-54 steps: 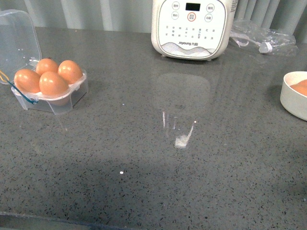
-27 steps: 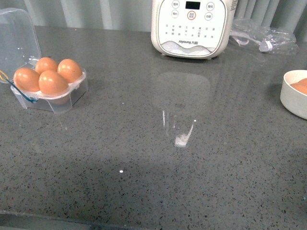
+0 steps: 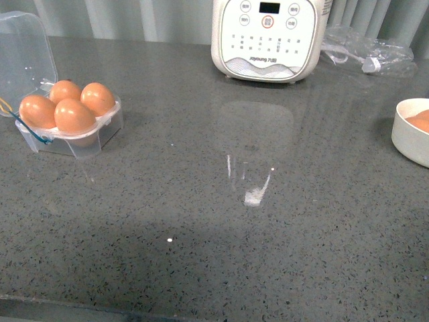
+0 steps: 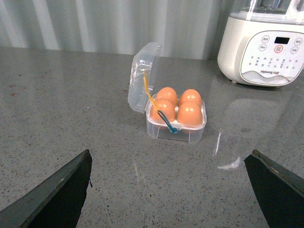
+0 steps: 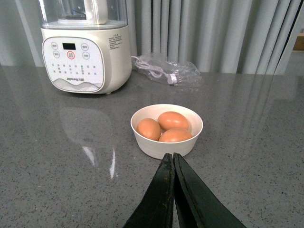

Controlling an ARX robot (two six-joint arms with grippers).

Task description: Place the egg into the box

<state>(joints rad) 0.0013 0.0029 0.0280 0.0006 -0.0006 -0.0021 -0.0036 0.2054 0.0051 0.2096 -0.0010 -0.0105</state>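
On my feed the box [image 4: 175,134] sits on the counter [image 3: 201,235] off to my left, its lid [image 4: 142,76] standing open and all four slots filled. The egg [image 4: 189,113] I take as the task's is one of those four, and I cannot tell it apart from the three beside it. The left end effector [image 4: 168,153] faces the box from a little way back, fingers spread wide with nothing between them. The right end effector [image 5: 173,156] is pinched closed on nothing and points at the white bowl [image 5: 156,145], which holds three more eggs [image 5: 172,119].

I judge the placing itself done, so the trouble from here would come from doing too much. With no free slot, another egg brought over would perch on the rest, and it could roll off or crack. The box looks light, so a careless sweep of the left arm could shove it or tip the lid down onto the shells. If I send the right arm into the bowl with its fingers together, it will jab the eggs rather than take one.
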